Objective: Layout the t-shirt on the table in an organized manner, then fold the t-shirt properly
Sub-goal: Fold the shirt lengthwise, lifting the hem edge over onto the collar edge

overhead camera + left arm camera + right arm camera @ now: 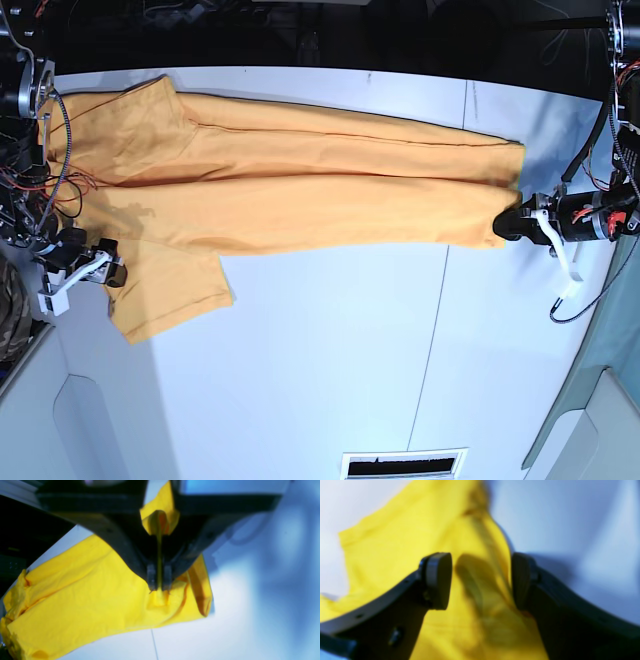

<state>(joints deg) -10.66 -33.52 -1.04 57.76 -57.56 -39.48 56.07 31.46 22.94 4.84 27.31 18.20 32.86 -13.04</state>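
Observation:
The orange-yellow t-shirt (290, 185) lies stretched lengthwise across the far half of the white table (330, 380), with one sleeve (170, 285) spread toward the near left. My left gripper (515, 223) is at the shirt's right end, shut on a pinch of its edge. In the left wrist view the fingertips (152, 580) clamp a thin fold of the t-shirt (75, 592). My right gripper (108, 272) is at the left end, beside the sleeve. Its fingers (438, 580) stand wide apart over the blurred t-shirt (407, 530), gripping nothing.
A thin dark seam (432, 340) crosses the table right of centre. A slotted opening (405, 465) sits at the near edge. Cables and arm hardware (35, 170) crowd the left edge. A camouflage cloth (10, 310) shows at the far left.

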